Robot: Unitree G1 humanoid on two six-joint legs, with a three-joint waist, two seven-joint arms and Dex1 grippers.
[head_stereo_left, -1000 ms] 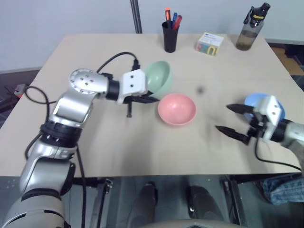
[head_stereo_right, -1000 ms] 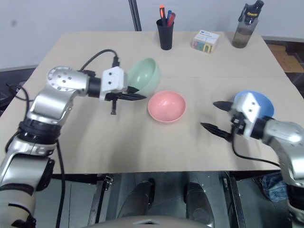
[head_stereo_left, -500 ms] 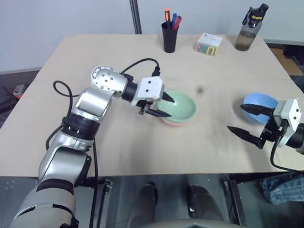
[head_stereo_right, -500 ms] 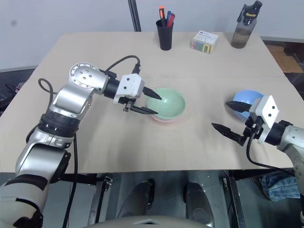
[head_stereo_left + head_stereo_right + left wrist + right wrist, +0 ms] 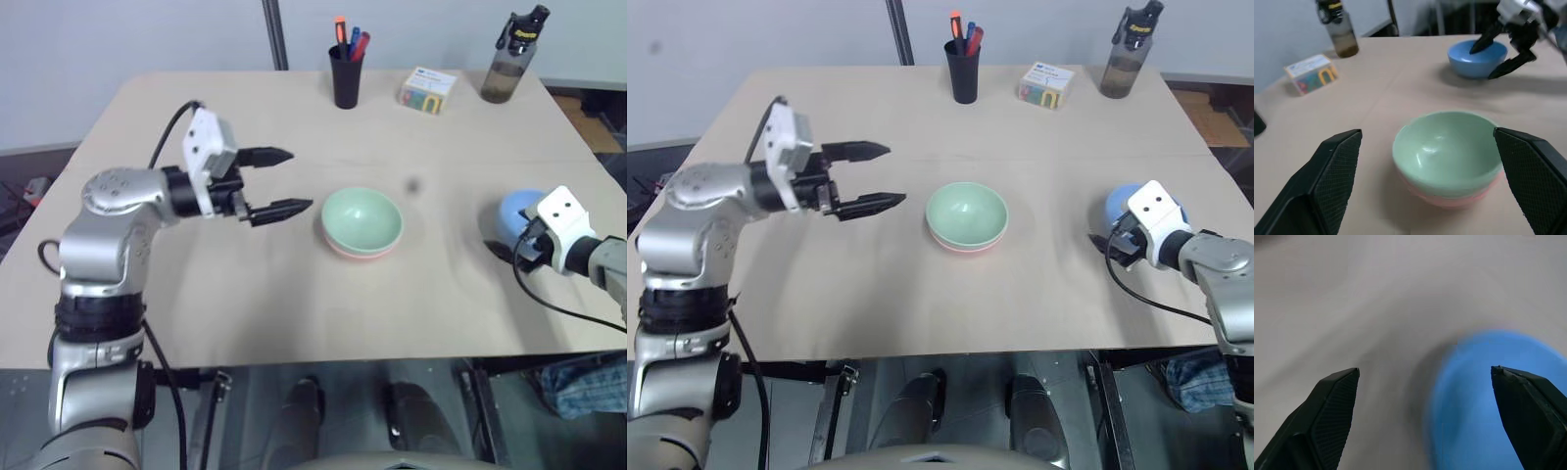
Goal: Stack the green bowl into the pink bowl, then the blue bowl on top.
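The green bowl [image 5: 362, 217] sits nested upright in the pink bowl [image 5: 359, 254], of which a thin rim shows beneath it, at the table's middle. My left gripper [image 5: 301, 179] hovers open a little to the left of the stack, pointing at it, with nothing between its fingers. The blue bowl [image 5: 511, 210] stands on the table at the right. My right gripper [image 5: 1481, 63] is open at that bowl's near rim, one finger over the bowl and the other outside it. In the right wrist view the blue bowl's left rim lies between the spread fingers.
Along the table's far edge stand a black pen cup [image 5: 347, 76], a small white box [image 5: 428, 90] and a dark bottle [image 5: 508, 61]. A metal pole [image 5: 272, 34] rises behind the table. Bare tabletop [image 5: 245, 294] lies in front of the stack.
My left gripper set the green bowl into the pink bowl, opened and drew back to the left. My right gripper moved forward and right onto the blue bowl.
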